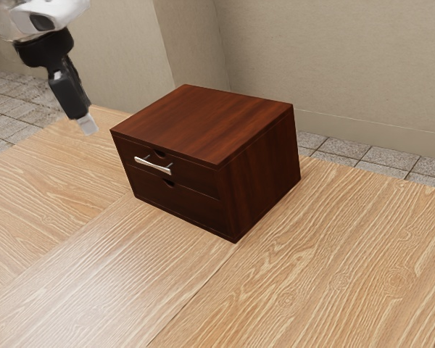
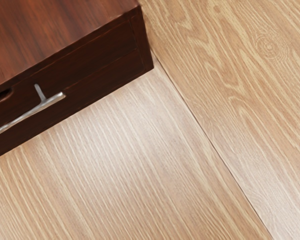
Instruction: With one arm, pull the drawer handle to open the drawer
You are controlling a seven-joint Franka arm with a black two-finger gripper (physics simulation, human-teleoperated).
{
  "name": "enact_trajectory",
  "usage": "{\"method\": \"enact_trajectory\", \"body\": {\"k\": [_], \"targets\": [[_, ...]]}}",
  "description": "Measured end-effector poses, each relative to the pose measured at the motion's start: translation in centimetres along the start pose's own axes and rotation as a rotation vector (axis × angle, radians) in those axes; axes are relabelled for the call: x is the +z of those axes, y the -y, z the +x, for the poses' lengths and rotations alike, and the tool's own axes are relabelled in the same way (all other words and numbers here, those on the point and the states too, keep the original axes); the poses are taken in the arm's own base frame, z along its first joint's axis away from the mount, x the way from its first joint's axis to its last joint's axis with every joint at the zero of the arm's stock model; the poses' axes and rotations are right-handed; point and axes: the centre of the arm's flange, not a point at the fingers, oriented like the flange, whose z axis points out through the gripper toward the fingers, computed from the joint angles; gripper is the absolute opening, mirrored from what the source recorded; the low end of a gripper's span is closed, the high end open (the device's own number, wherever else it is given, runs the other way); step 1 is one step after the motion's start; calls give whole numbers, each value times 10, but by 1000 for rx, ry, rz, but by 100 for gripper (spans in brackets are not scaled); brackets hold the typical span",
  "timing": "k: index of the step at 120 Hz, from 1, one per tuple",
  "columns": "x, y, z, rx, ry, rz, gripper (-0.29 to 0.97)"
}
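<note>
**Arm Poised Short of Drawer Handle; Pull Yet to Begin**

Exterior view: The black gripper (image 1: 87, 125) hangs in the air, angled downward, well apart from the dark wooden cabinet (image 1: 203, 123) that stands on the pale table (image 1: 312, 275). The silver handle (image 1: 153, 165) lies below and ahead of the gripper, on the cabinet face turned toward it. It is mounted on the upper drawer (image 1: 192, 174), and a second drawer (image 1: 181, 201) sits under that. Both fronts look flush with the cabinet's frame, so the drawer reads as closed. The gripper touches nothing and carries nothing. Whether it is open or closed cannot be told from this angle.

Wrist view: The camera on the hand looks down on the table (image 2: 140, 175), with the cabinet (image 2: 50, 30) off to one side of the hand, not beneath it. The handle (image 2: 27, 114) shows as a slim metal bar standing off the drawer (image 2: 95, 52) on a short post, clear of the gripper.

By these pictures, no part of the task is done. The approach is unfinished: what seems left is lowering to the handle's height, closing in on the bar, gripping it and drawing the drawer straight out.
</note>
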Motion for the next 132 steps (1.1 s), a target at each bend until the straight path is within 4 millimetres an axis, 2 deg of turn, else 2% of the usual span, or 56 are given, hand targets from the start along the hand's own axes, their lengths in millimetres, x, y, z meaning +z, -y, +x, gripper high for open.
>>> {"method": "enact_trajectory", "body": {"k": [5,11,18,29,39,47,51,54,56,62,65,68,71,77,81,101,105,111,118,124,132], "targets": [[15,-42,45,136,16,-24,68],[25,-91,83,274,26,-41,68],[28,-148,112,416,27,-52,68],[34,-237,144,621,25,-81,68],[34,-307,156,774,20,-98,68],[17,-344,142,859,-1,-97,68],[15,-353,134,885,6,-102,68],[17,-340,125,870,19,-105,67],[20,-312,119,822,29,-104,67],[33,-171,84,567,67,-80,67],[39,-119,64,480,83,-66,67],[48,-87,53,449,93,-55,68],[60,-69,48,455,96,-46,68],[87,-52,50,522,91,-28,68],[98,-43,51,568,80,-6,68],[107,-11,58,780,26,122,68],[110,-10,59,820,24,145,68],[111,-27,43,875,26,194,68],[123,-36,42,946,14,238,68],[137,-30,47,999,-4,266,68],[155,-7,48,1035,-46,285,67]]}}
